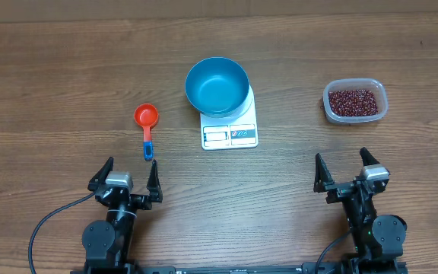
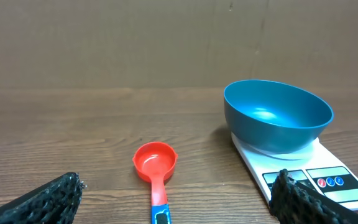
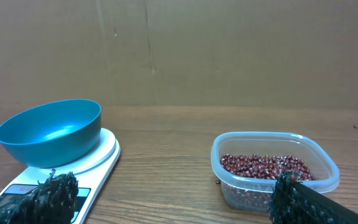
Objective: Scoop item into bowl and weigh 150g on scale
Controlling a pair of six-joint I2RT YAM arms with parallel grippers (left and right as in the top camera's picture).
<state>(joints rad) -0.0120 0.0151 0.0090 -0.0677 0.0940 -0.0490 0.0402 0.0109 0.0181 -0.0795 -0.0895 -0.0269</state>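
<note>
An empty blue bowl (image 1: 217,84) (image 2: 277,116) (image 3: 50,131) rests on a white scale (image 1: 230,133) (image 2: 319,177) (image 3: 98,152) at mid-table. Left of it lies a red scoop with a blue handle end (image 1: 147,125) (image 2: 156,167). A clear tub of red beans (image 1: 355,100) (image 3: 273,171) stands at the far right. My left gripper (image 1: 125,177) (image 2: 178,202) is open near the front edge, just in front of the scoop's handle. My right gripper (image 1: 347,172) (image 3: 166,199) is open near the front edge, well short of the bean tub. Neither holds anything.
A single loose bean (image 3: 217,182) lies on the wood just left of the tub. The wooden table (image 1: 59,68) stretches bare to the left and back. A brown wall stands behind the table in both wrist views.
</note>
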